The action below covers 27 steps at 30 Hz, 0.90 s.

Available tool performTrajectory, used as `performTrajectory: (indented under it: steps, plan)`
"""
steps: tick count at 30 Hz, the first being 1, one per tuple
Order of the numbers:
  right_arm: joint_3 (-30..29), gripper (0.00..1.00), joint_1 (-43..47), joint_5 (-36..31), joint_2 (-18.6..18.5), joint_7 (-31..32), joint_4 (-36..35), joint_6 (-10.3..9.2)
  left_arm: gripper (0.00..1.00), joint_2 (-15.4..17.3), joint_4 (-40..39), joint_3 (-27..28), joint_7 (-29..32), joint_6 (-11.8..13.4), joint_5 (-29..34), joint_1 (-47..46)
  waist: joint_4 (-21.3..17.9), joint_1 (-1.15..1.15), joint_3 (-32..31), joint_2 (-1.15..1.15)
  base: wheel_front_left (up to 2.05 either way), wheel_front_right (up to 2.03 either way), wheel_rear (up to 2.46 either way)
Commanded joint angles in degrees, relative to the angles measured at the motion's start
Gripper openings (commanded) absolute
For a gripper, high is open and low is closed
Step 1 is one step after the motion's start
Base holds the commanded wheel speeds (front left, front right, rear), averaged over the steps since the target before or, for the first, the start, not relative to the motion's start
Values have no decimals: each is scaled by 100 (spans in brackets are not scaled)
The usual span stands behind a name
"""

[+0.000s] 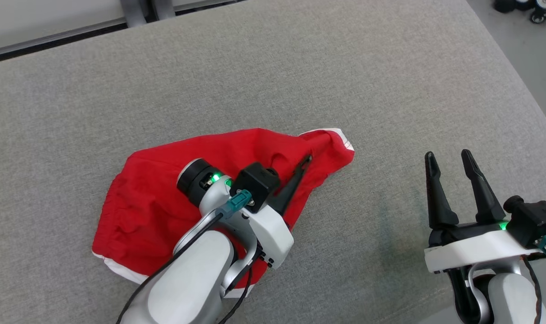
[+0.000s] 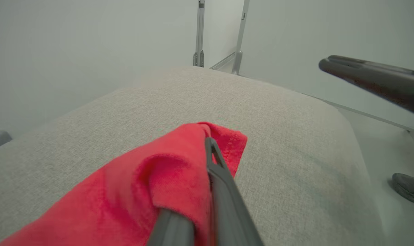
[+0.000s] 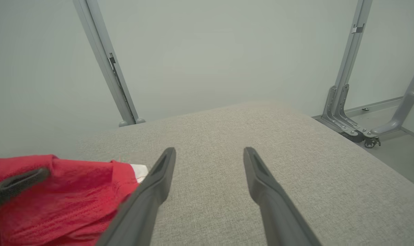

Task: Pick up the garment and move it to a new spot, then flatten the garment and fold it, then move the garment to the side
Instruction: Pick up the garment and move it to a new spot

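Currently, the red garment [image 1: 142, 211] lies crumpled left of centre on the grey table [image 1: 345, 67], with white trim at its near and right edges. The left gripper [image 1: 305, 163] sits over its right part, fingers pressed together on a raised fold. Well to the right, the right gripper [image 1: 448, 157] hovers with fingers spread, holding nothing. Judged step: flattening. To do it well, pinch one layer only, draw it outward low along the table, and bring the free gripper to the trimmed corner.
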Motion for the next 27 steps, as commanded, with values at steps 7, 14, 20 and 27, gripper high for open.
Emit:
performTrajectory:
  steps: [7, 14, 20, 27]
  plan:
    - [-1, 100, -148, -69, 2, -58, 95, 0, 100, 47, 123, -58, -527, 60, -89, 97, 356, 0, -115, 0, 0, 0, 0]
    - [-96, 100, -62, -228, -29, 115, -35, 0, 100, 167, -200, 467, -1109, 500, -338, 428, 917, 0, -455, 0, 0, 0, 0]
    - [-140, 100, 69, -283, -104, 267, -157, 0, 100, 360, -298, 1166, -1357, 955, -636, 771, 1314, 0, -750, 0, 0, 0, 0]
    - [-230, 100, 294, -323, -155, 437, -299, 0, 100, 674, -225, 1836, -1466, 1284, -841, 1220, 1620, 0, -1030, 0, 0, 0, 0]
